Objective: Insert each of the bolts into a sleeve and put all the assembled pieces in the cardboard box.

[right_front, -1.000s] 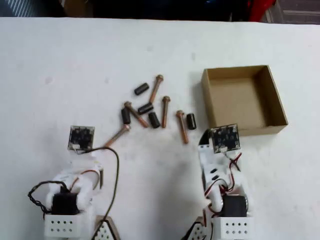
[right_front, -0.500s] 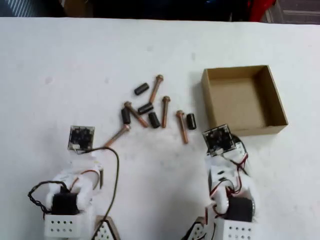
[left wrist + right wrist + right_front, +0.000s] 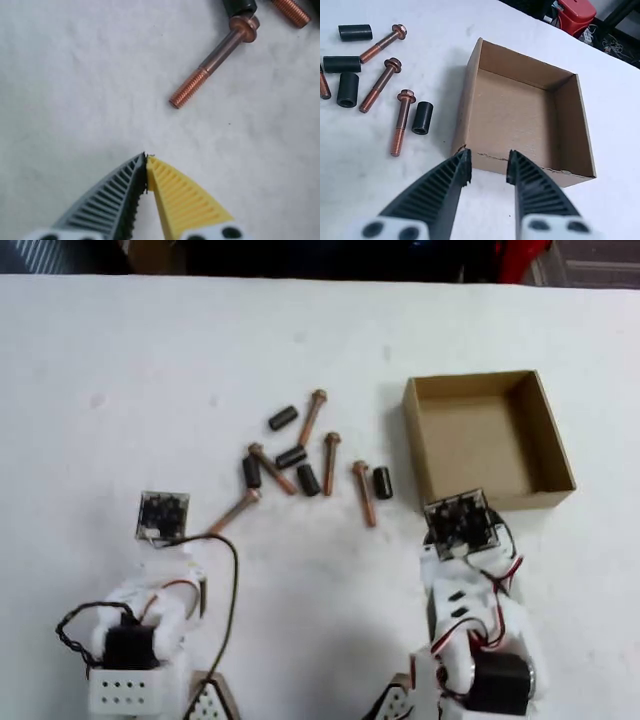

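While unjoined, strewn beside the box (image 3: 480, 445)

Though mixed together, lying loose on the table (image 3: 120, 360) as five bolts (image 3: 331, 462) and five sleeves (image 3: 308, 479), just left of the box. Parted at the right gripper (image 3: 488, 162), with tips at the box's near wall. Clenched on nothing at the left gripper (image 3: 146, 159), just short of the threaded end of one bolt (image 3: 215, 60).

5 copper-coloured bolts (image 3: 331, 462), ridged with thread toward their tips, and 5 plain black sleeves (image 3: 308, 479) lie on the white table (image 3: 150, 360). At 3 o'clock of them, the cardboard box (image 3: 480, 445) is plain brown. The left gripper (image 3: 146, 160) pairs a grey ribbed finger (image 3: 107, 200) with a yellow ribbed one. The right gripper (image 3: 487, 162) has 2 black ribbed fingers (image 3: 440, 190). The left arm (image 3: 140, 610) and the right arm (image 3: 460, 600) are white.
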{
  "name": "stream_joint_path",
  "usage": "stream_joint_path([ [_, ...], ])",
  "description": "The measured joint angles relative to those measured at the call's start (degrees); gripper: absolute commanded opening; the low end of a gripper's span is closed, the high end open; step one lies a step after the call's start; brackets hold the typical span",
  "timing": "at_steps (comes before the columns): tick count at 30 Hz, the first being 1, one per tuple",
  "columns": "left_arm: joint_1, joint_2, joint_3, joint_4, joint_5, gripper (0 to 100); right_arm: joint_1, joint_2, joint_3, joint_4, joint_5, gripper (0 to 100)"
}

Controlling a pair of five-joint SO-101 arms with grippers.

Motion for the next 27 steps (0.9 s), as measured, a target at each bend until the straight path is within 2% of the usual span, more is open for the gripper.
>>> stream_joint_path([
  [7,0.0,0.0,0.0,0.0,0.0,2,-0.09,23.56,-14.07,0.0,-0.09,11.2],
  [13,0.0,0.0,0.0,0.0,0.0,2,-4.31,45.27,-23.38,0.0,-0.53,11.2],
  [19,0.0,0.0,0.0,0.0,0.0,2,-7.56,65.67,-33.41,-0.09,-8.18,11.2],
  [27,0.0,0.0,0.0,0.0,0.0,2,-11.08,86.33,-46.77,-0.09,-13.45,11.2],
])
